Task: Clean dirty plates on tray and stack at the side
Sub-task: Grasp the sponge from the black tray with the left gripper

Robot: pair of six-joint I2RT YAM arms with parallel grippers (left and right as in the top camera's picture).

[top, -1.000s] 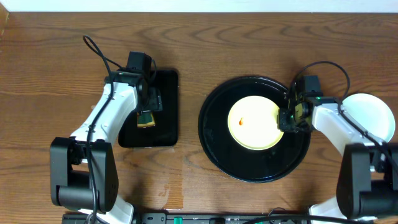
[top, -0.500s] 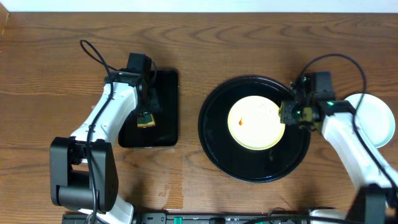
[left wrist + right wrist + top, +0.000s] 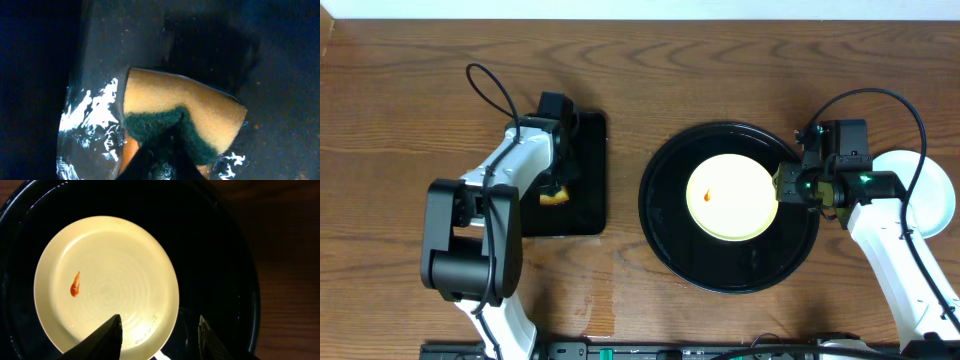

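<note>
The left fingers (image 3: 145, 162) pinched the sponge (image 3: 175, 107). The right fingers (image 3: 102, 340) stood wide at three o'clock of the yellow plate (image 3: 730, 208) on the round tray (image 3: 665, 235).

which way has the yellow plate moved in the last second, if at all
No. The yellow plate lies just where it was, centred in the black tray.

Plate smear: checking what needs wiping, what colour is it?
The smear is orange-red, on the pale yellow plate; clearest in the right wrist view.
</note>
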